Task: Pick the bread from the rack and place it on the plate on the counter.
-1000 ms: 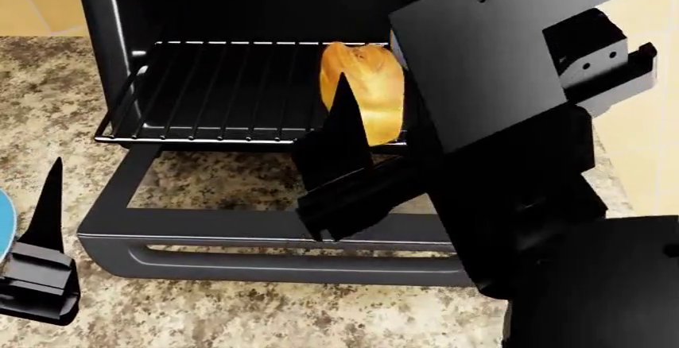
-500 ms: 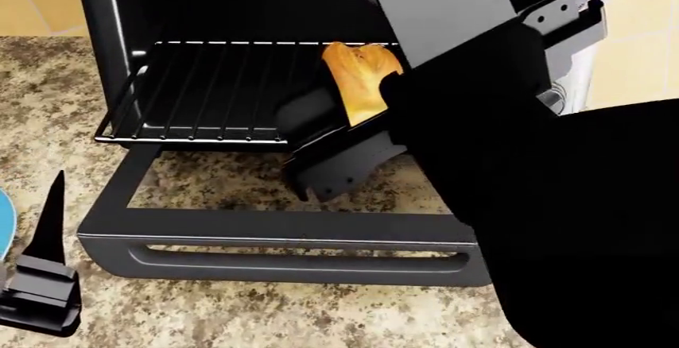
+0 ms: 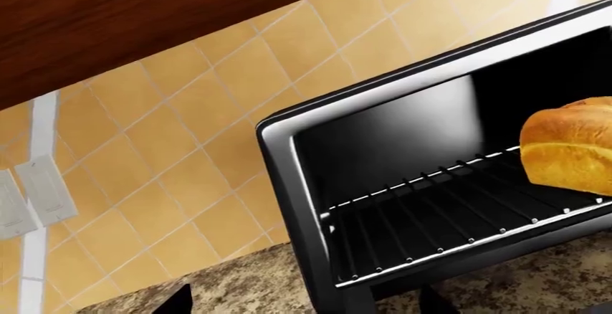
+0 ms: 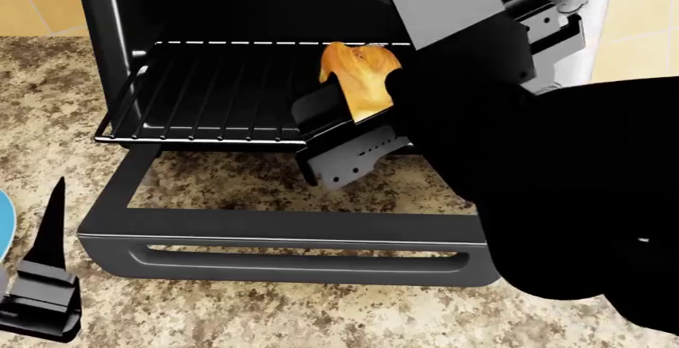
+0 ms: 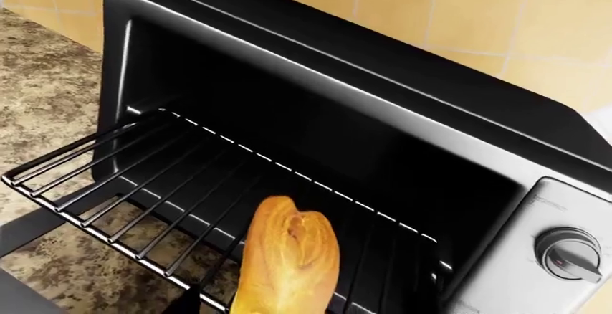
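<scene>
The bread (image 4: 361, 78), a golden-brown loaf, stands on the right part of the black wire rack (image 4: 212, 86) pulled out of the toaster oven. My right gripper (image 4: 351, 114) is open and straddles the loaf. One finger (image 4: 323, 114) shows at the loaf's left; the other is hidden behind my arm. In the right wrist view the bread (image 5: 287, 264) sits between the jaws on the rack (image 5: 115, 185). My left gripper (image 4: 43, 284) is open and empty, low at the left over the counter (image 4: 265, 316). Only a blue sliver of the plate (image 4: 3, 229) shows. The left wrist view shows the bread (image 3: 569, 145) on the rack (image 3: 431, 221).
The oven's glass-paned door (image 4: 286, 245) lies open flat on the counter in front of the rack. The oven's control knob (image 5: 569, 253) is at its right side. A yellow tiled wall (image 3: 191, 149) stands behind, with a wooden cabinet (image 3: 143, 13) above.
My right arm has moved down toward the rack, and its gripper has come around the bread on the rack. The left gripper has barely moved.
</scene>
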You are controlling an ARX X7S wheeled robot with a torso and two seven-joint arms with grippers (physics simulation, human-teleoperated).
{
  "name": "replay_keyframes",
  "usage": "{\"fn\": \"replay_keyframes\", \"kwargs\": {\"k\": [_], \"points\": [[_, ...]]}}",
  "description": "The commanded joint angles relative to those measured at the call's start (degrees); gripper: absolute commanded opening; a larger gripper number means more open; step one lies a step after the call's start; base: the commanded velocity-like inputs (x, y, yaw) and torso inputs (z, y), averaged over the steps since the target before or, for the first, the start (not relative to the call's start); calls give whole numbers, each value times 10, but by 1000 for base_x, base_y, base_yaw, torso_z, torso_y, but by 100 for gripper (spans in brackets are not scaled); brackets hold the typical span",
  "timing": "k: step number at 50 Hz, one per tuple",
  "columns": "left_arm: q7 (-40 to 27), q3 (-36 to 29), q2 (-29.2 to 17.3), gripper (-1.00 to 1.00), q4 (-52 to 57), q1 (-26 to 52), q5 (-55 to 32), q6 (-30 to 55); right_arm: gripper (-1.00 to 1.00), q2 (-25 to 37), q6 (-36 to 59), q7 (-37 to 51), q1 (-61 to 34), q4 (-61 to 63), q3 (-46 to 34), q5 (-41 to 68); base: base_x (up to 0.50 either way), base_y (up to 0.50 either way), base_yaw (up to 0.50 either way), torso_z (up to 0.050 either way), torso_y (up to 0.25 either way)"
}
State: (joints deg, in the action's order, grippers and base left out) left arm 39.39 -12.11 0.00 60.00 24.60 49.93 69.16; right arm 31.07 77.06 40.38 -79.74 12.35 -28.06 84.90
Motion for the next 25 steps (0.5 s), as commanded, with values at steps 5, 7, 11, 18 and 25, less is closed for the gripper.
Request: {"fn": "replay_keyframes", "kwargs": {"k": [5,7,11,18,25], "points": [[-26,28,0,100,0,-37,-29,-33,100,-5,-37,-79,4,-47,-40,-78,0,0,0,0,0],[-26,28,0,100,0,-37,-29,-33,100,-7,-40,-84,3,-51,-44,-83,0,0,0,0,0],[-30,35,0,100,0,-43,-39,-37,100,-11,-48,-103,4,-69,-59,-103,0,0,0,0,0],[48,-46,0,100,0,32,35,43,100,-17,-59,-119,7,-89,-73,-120,0,0,0,0,0],[-47,35,0,100,0,-56,-57,-40,100,-19,-65,-129,11,-97,-81,-126,0,0,0,0,0]]}}
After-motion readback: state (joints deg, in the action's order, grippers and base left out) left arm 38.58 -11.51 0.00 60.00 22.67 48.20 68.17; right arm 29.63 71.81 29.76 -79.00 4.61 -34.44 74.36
